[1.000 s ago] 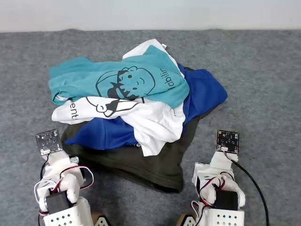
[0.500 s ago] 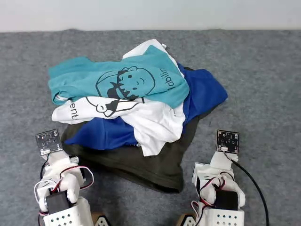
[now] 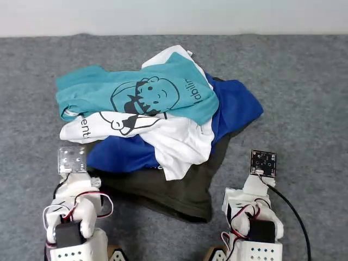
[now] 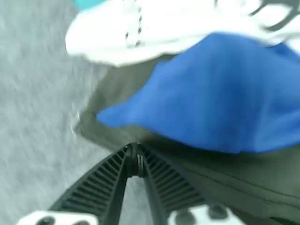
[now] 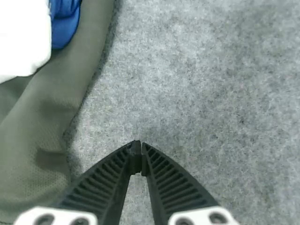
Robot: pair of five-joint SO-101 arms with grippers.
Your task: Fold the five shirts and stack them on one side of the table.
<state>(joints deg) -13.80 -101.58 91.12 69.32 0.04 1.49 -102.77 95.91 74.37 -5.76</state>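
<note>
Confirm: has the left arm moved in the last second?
Yes. In the high view the left arm shifted toward the dark olive shirt, its wrist now at that shirt's edge.

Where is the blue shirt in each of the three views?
High view: blue shirt mid-pile, under the white shirt.
Left wrist view: blue shirt between white shirt and olive shirt.
Right wrist view: blue shirt beside the white shirt.
Shared landmark: olive shirt beneath it.

Brightly, evenly lit across the table (image 3: pixel 304 98). Softly shadowed along the near hem of the dark shirt (image 3: pixel 179 193), likewise beside its edge in the right wrist view. Dimmer beneath the blue shirt (image 4: pixel 225 93) in the left wrist view, perhaps shadow.
</note>
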